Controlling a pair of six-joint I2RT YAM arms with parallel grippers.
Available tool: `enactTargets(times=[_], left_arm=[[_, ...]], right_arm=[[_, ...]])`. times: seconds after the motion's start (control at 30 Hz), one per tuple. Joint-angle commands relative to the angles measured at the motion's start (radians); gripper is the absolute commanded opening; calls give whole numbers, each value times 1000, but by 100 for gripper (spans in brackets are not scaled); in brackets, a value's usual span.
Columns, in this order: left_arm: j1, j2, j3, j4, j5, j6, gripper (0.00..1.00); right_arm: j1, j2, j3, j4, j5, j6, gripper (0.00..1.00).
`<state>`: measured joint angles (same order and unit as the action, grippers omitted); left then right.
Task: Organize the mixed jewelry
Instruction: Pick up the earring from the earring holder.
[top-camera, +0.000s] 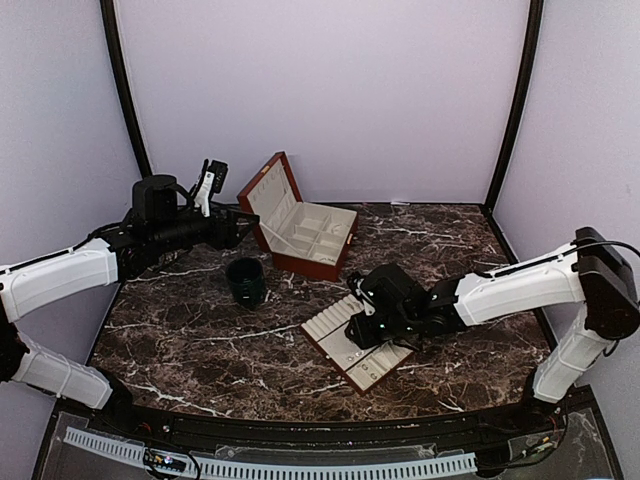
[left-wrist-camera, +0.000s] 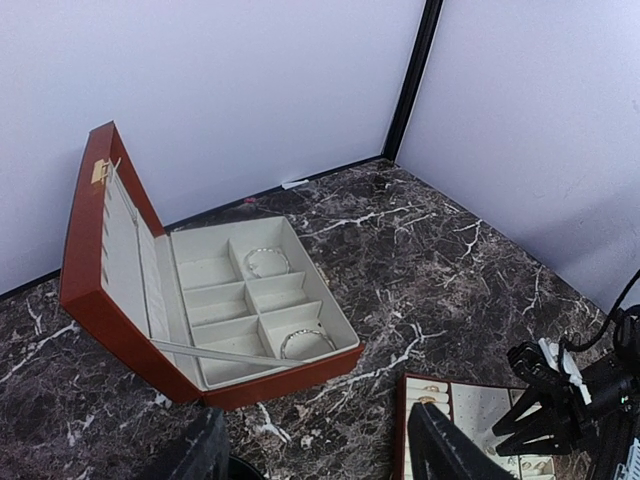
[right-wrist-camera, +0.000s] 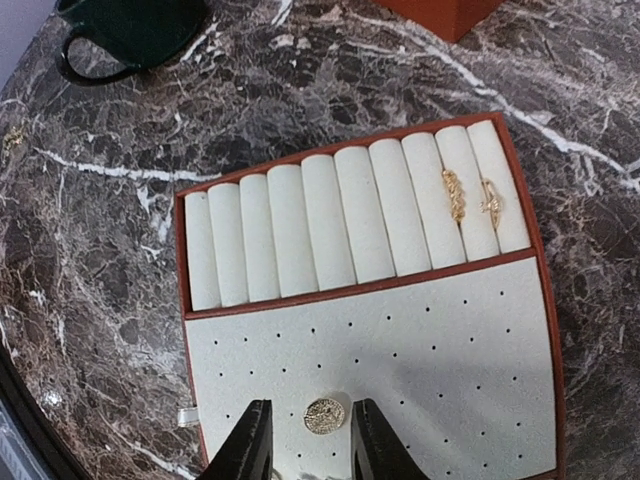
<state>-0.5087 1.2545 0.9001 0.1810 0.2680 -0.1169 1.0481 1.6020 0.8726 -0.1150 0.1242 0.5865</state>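
The cream slotted tray lies under my right gripper. Its jaws are open on either side of a round gold stud that rests on the tray's dotted pad, with a gap on each side. Two gold rings sit in the tray's right-hand roll slots. The red-brown box stands open, with thin silver loops in two compartments, one at the back and one at the front. My left gripper is open and empty, above the table in front of the box.
The dark green cup stands left of the tray and in front of the box. A small silvery piece lies by the tray's left edge. The tray sits mid-table; the right gripper is over it.
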Motion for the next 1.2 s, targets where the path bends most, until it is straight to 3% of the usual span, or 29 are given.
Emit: enactTargets(times=[0.0,0.93,1.17], left_arm=[[3,-20,-15,8,16,-1,63],[2,-18,-27,19,32,3,62],[-20,-33,-84,122,160,137,62]], right_arm=[[-12,37,27,-16,-27,6,23],[-30,57,15,50,-37,20,0],[-95,-50,-44,150,-192,25,0]])
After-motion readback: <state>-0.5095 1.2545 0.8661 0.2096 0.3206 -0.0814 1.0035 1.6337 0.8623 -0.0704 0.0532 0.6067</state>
